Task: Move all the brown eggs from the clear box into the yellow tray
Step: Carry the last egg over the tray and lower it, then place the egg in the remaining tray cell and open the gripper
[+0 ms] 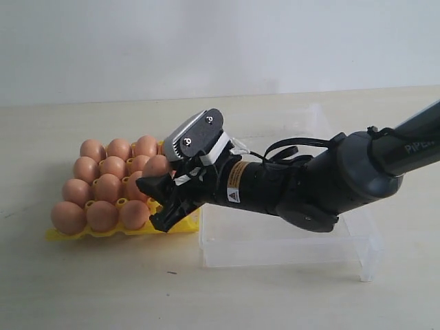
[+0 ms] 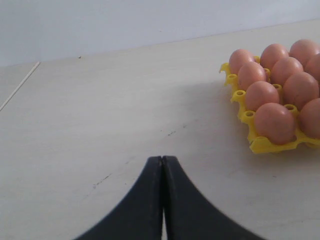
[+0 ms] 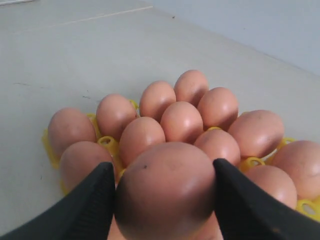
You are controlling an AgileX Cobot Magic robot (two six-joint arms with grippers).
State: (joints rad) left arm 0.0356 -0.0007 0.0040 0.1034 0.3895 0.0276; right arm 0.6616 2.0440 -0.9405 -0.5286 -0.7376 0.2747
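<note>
Brown eggs [image 1: 102, 215] sit in the yellow tray [image 1: 69, 235]; right fingers [image 3: 250, 210] are closing around one egg [image 3: 165, 190], left fingers [image 2: 140, 210] together.

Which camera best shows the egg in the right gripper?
The right wrist view: the egg fills the foreground between both fingers. In the exterior view the right gripper partly hides it. The left wrist view misses it, showing eggs in the yellow tray.

Ext prob side-on; tray [image 1: 63, 234] in all
</note>
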